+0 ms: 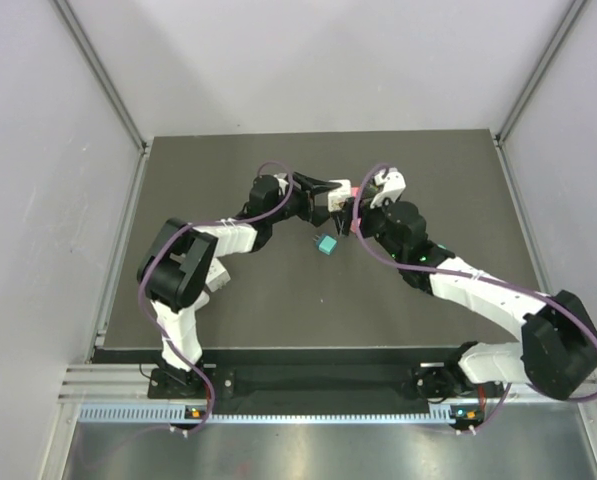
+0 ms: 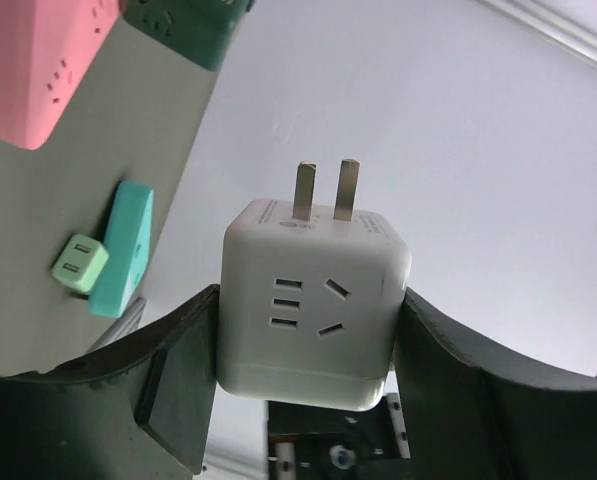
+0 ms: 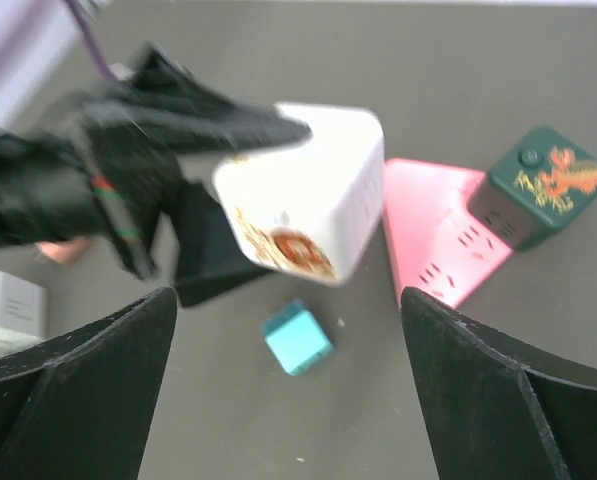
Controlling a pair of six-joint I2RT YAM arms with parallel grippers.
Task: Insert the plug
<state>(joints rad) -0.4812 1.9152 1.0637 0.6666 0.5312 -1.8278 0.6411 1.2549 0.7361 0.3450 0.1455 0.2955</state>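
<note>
A white cube plug with two metal prongs pointing up is clamped between my left gripper's jaws, and it is held above the table. In the top view the left gripper and the right gripper meet near the table's middle. The right gripper stands wide open with nothing between its fingers, facing the white plug. Behind the plug lie a pink power strip and a dark green cube with a dragon print. The pink strip shows at the upper left of the left wrist view.
A teal cube lies on the mat below the grippers, also the teal cube in the top view. A light green small plug sits by another, flat teal block. A small white cube lies at the left edge. Grey walls enclose the table.
</note>
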